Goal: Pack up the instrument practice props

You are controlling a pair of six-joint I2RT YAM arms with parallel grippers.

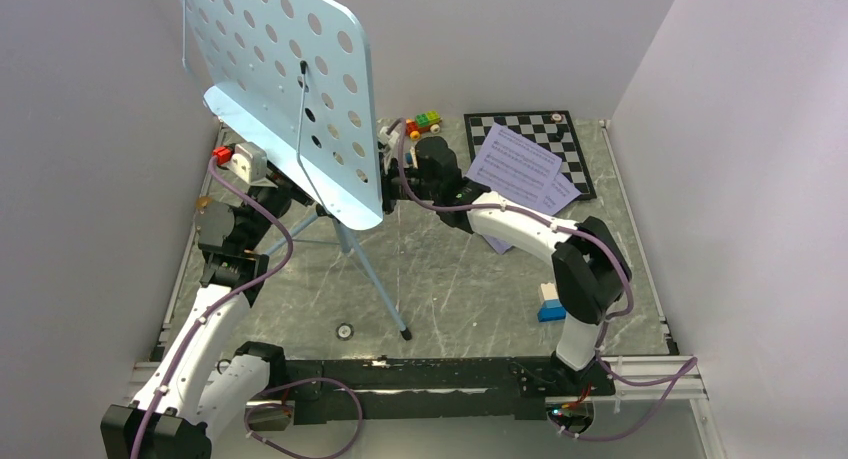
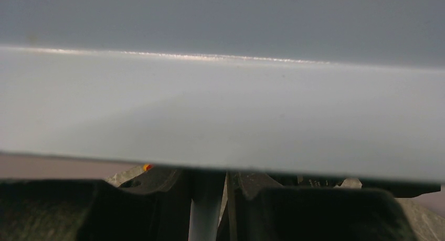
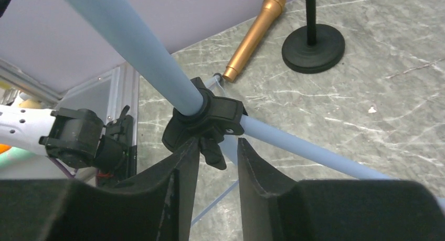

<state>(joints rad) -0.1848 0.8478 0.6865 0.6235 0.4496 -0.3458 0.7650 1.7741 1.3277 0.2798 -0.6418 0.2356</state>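
Observation:
The light-blue music stand (image 1: 290,89) stands at the left, its hole-punched desk tilted over both grippers. In the left wrist view my left gripper (image 2: 210,175) is shut on the stand's pole (image 2: 204,215), just under the desk (image 2: 220,109). My right gripper (image 3: 218,144) is open at the black tripod hub (image 3: 210,112). Its fingers straddle the hub's black lever (image 3: 212,153), which touches the left finger only. The gold-brown microphone (image 3: 254,36) lies beside the black round-based mic stand (image 3: 313,46). White sheet-music pages (image 1: 515,169) lie partly on the chessboard (image 1: 560,129).
A colourful toy brick car (image 1: 425,124) sits at the back by the wall. A blue-and-white brick (image 1: 549,304) lies beside the right arm's elbow. A small round disc (image 1: 345,331) lies near the front rail. The stand's tripod legs (image 1: 375,279) spread across the marble mat.

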